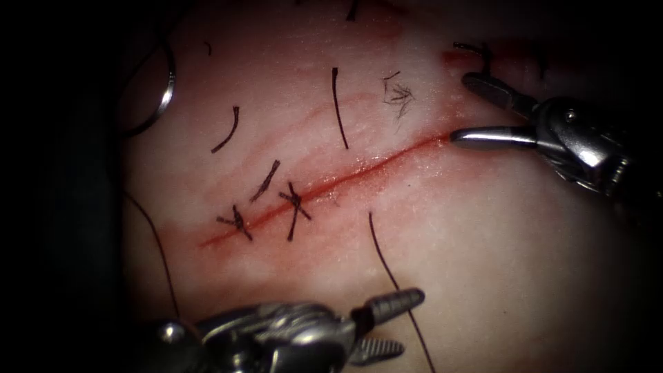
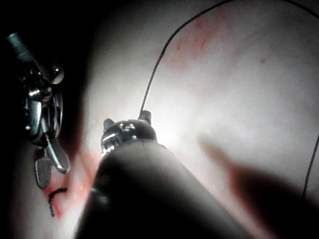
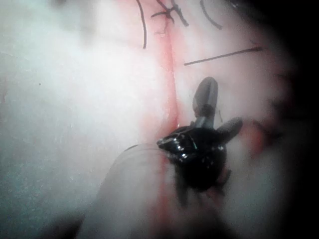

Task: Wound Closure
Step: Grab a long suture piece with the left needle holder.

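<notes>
Two tools over the tissue (image 1: 483, 262), and I count two knotted stitches on the cut (image 1: 331, 183): one (image 1: 238, 222) near its left end, one (image 1: 295, 204) just right of that. The rest of the cut runs up and to the right as a thin red line, unstitched, with red fluid (image 1: 387, 166) along its edges.

Loose thread ends: three short dark pieces lie above the cut, a curved one (image 1: 228, 131), a straighter one (image 1: 338, 107), and a small one (image 1: 266, 181) close to the stitches. A frayed tuft (image 1: 399, 95) sits further right. One long thread (image 1: 394, 276) trails from below the cut down past the left tool.

The needle (image 1: 166, 86) lies well off to the left, away from the cut, a bright curved arc at the tissue's dark edge. Neither tool holds it, and I cannot tell whether its tip is in the tissue.

The right tool (image 1: 463, 107) has its jaws spread wide, holding nothing, the lower jaw's tip right at the right end of the cut. The left tool (image 1: 407, 324) waits below the cut, jaws apart, empty, the long thread passing just beside it.
</notes>
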